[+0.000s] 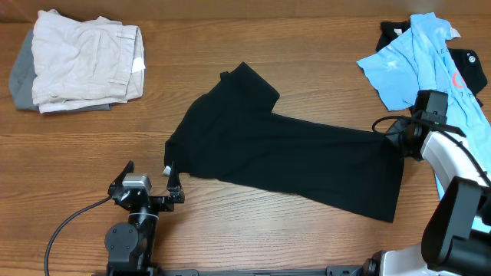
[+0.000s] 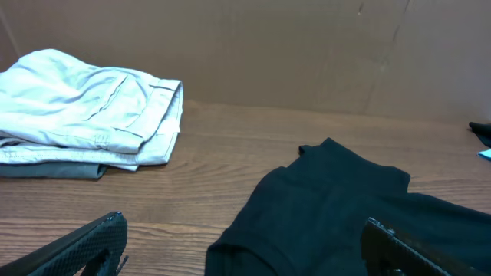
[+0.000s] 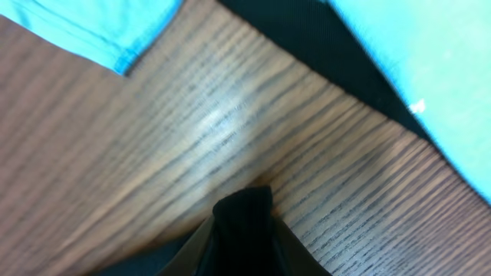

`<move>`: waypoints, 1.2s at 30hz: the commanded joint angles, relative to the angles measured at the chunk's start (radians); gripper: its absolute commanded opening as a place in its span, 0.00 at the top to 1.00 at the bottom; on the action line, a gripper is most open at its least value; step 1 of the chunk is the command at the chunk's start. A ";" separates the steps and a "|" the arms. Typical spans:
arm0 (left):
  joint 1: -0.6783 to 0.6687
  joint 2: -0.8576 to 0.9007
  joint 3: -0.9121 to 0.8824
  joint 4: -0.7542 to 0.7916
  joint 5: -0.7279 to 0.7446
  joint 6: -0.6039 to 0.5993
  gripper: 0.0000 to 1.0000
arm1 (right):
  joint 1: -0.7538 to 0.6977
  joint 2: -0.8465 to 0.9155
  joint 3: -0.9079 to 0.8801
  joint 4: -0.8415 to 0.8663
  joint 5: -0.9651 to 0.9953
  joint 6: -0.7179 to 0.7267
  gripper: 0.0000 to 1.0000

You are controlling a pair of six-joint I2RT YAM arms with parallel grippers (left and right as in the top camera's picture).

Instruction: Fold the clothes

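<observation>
The black shirt [image 1: 284, 157] lies spread across the middle of the table [image 1: 253, 38]. It runs on a slant from its collar end at the lower left to its wide hem at the right, and one sleeve points toward the far edge. Its small white neck label [image 1: 166, 170] shows at the lower-left corner.

The left claw [image 1: 150, 175] is held well above the table at the near left with its jaws spread fully wide and nothing between them. Seen from overhead, one finger is just beside the label, at the edge of the fabric. In the left wrist view, both fingertips frame the shirt's collar end, which lies flat on the wood ahead.

The right claw [image 1: 387, 134] is at the shirt's upper-right corner, down at table level. In the right wrist view, a small peak of black fabric stands up between the fingers. The jaws are drawn in close on it and pinch the edge of the shirt. That view is blurred, so the fingers themselves are hard to make out.

The light blue polo [image 1: 414, 65] lies crumpled at the far right corner, just beyond the right claw and apart from the black shirt. It partly covers another dark garment [image 1: 469, 69].

At the far left, well apart from the rest, a folded beige garment [image 1: 80, 65] rests on a grey garment [image 1: 19, 77].
</observation>
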 commanded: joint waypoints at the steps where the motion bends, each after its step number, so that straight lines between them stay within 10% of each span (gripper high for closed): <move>1: 0.005 -0.011 -0.006 0.003 -0.006 0.015 0.00 | -0.005 -0.029 0.024 -0.006 0.012 0.023 0.78; 7: 0.005 -0.011 -0.006 0.005 0.020 -0.003 0.00 | -0.005 -0.029 0.024 -0.009 0.005 0.049 0.78; 13: 0.005 -0.011 -0.006 0.059 0.249 -0.306 0.00 | -0.005 -0.029 0.024 -0.010 0.002 0.049 0.78; 17: 0.005 -0.011 0.025 0.135 0.468 -0.291 0.00 | -0.005 -0.029 0.024 -0.006 0.001 0.049 0.77; 23: 0.005 0.058 0.249 -0.001 0.422 -0.132 0.00 | -0.005 -0.029 0.024 -0.002 -0.025 0.050 0.69; 36: -0.035 1.057 1.089 -0.631 0.548 0.139 0.00 | -0.005 -0.029 0.024 0.006 -0.070 0.050 0.68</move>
